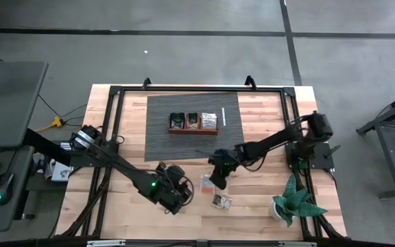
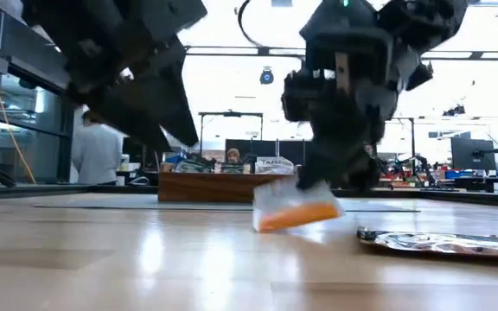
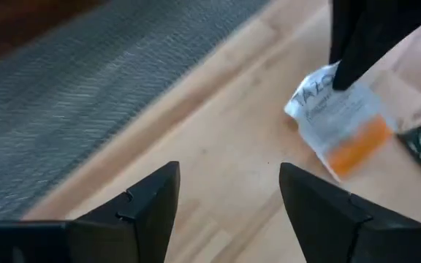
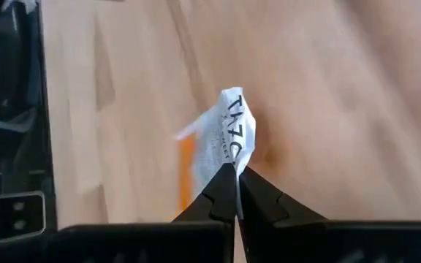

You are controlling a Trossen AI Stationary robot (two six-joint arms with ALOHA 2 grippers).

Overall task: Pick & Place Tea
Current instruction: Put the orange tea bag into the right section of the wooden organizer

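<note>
Pale wooden tabletop point(image 1: 252, 116): right gripper point(image 4: 234, 191) pinches only the orange-and-white paper tea sachet's point(image 4: 221, 142) corner; it might slip out. Left gripper point(image 3: 229, 197) moves, part open, nearby.

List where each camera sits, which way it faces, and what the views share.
High: overhead, straight down on the table; both arms show.
Low: table height, facing the room; both arms overhead.
Left wrist: past the open left pincer.
Right wrist: the right pincer shut on the orange-and-white sachet.
Shared: that sachet.
</note>
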